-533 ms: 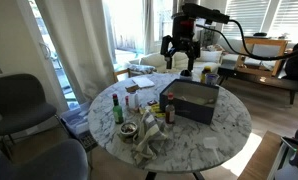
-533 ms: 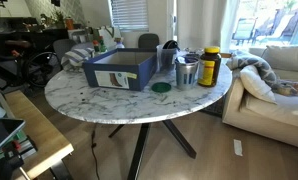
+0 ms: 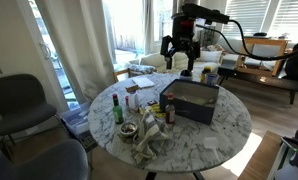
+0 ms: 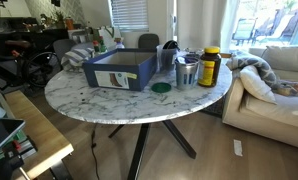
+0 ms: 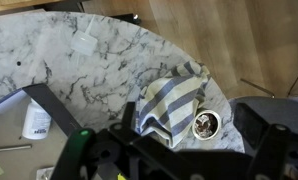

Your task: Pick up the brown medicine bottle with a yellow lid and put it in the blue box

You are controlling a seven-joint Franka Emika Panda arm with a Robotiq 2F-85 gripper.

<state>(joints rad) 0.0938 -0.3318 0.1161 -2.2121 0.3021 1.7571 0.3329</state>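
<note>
The brown medicine bottle (image 4: 210,67) with a yellow lid stands upright on the marble table beside a metal cup, to the right of the blue box (image 4: 121,70). In an exterior view it (image 3: 170,110) stands just behind the blue box (image 3: 194,101). My gripper (image 3: 179,57) hangs high above the table, beside the box, open and empty. In the wrist view my gripper (image 5: 149,112) is open over a striped cloth; the box shows there at the lower left, the brown bottle does not.
A green bottle with a red cap (image 3: 117,108), small jars and a crumpled cloth (image 3: 149,143) crowd the table's near side. A metal cup (image 4: 187,72) and a green lid (image 4: 161,88) sit by the box. The wrist view shows a striped cloth (image 5: 174,98), a small filled cup (image 5: 206,124) and a lying white bottle (image 5: 36,120).
</note>
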